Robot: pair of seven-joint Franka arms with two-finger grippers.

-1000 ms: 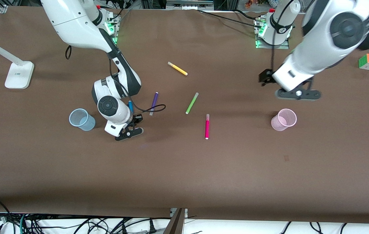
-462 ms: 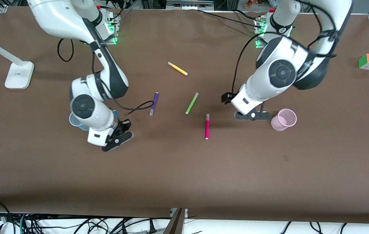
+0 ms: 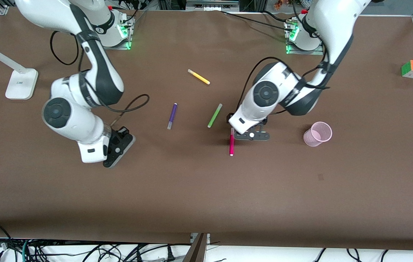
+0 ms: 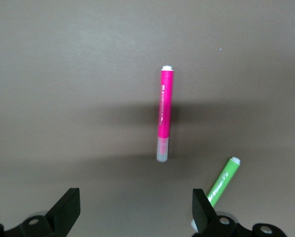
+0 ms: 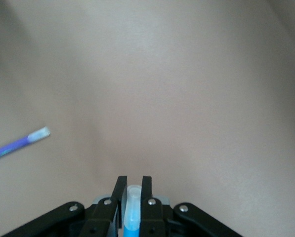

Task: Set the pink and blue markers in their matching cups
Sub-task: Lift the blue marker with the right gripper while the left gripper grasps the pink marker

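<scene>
The pink marker lies on the table and shows in the left wrist view, pale cap toward the camera. My left gripper hangs open and empty over its cap end, fingers wide apart in the left wrist view. My right gripper is shut on the blue marker, whose pale cap sticks out between the fingers. The light pink cup stands upright toward the left arm's end. The light blue cup is hidden by the right arm.
A purple pen, a green pen and a yellow pen lie mid-table. The green pen lies close beside the left gripper. A colour cube and a white lamp base sit at the table's ends.
The left arm swung down to over the pink marker. The right arm carried the blue marker toward its end of the table and now covers the blue cup.
</scene>
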